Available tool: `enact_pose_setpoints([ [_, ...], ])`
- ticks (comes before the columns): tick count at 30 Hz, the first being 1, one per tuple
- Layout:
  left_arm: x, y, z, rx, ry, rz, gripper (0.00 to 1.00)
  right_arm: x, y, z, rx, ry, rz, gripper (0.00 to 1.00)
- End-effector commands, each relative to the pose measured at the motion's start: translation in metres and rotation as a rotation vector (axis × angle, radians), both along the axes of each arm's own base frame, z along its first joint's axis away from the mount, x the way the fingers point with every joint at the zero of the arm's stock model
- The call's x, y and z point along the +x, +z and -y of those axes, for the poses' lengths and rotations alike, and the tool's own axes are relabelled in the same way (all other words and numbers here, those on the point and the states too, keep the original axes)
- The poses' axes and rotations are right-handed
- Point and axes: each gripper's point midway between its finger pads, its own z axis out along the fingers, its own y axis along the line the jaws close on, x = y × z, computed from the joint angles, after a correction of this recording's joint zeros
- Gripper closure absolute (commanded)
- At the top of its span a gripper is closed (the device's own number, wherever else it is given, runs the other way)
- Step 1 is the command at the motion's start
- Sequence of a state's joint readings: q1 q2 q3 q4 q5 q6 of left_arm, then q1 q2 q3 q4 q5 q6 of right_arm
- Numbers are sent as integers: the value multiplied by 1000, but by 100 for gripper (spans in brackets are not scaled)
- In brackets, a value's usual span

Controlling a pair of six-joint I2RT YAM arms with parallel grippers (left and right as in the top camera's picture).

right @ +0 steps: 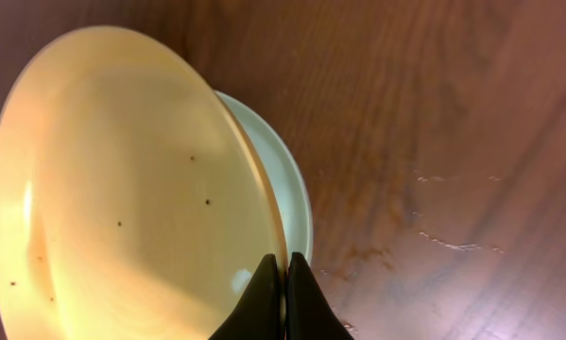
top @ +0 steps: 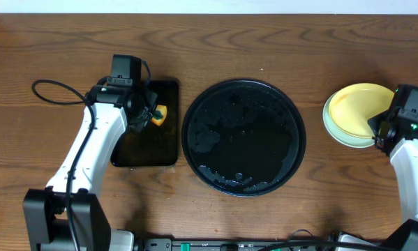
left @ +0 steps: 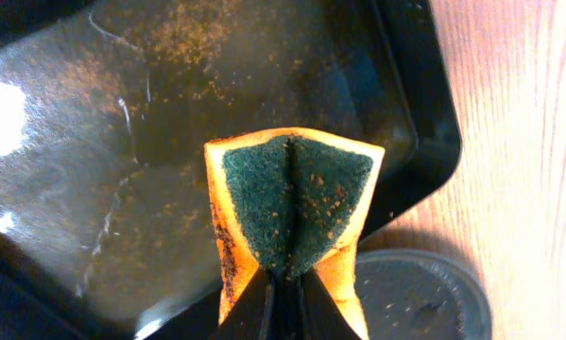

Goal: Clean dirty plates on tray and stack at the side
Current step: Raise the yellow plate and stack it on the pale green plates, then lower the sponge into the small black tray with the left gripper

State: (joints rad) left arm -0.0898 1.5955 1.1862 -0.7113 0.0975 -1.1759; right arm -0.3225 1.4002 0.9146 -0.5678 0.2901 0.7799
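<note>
right wrist view: right gripper [right: 284, 260] clamped on the near rim of the yellow plate [right: 122, 189], tilted up-left of the pincer, just over the mint plate [right: 298, 203] beneath; left gripper [left: 283, 283] well apart, pinching the sponge [left: 297, 198].

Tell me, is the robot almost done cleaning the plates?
Nearly. Done: the round tray holds no plates, only wet smears. In hand: the right tool pinches the yellow plate, tilted over a mint plate. The left tool grips the sponge over the small tray. Left: laying the yellow plate flat and letting go.
</note>
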Motion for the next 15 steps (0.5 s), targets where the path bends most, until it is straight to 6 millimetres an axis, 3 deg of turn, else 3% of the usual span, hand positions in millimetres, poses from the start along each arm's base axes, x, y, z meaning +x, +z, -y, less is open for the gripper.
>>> enact_pose_setpoints([
  [1, 3, -8, -3, -24, 117, -21, 92, -1, -11, -1, 26, -41, 41, 99],
  [7, 6, -15, -6, -7, 139, -28, 92, 1, -32, -6, 73, -84, 123, 99],
  [15, 6, -15, -11, 17, 149, -25, 92, 6, -34, -5, 63, -80, 162, 96],
])
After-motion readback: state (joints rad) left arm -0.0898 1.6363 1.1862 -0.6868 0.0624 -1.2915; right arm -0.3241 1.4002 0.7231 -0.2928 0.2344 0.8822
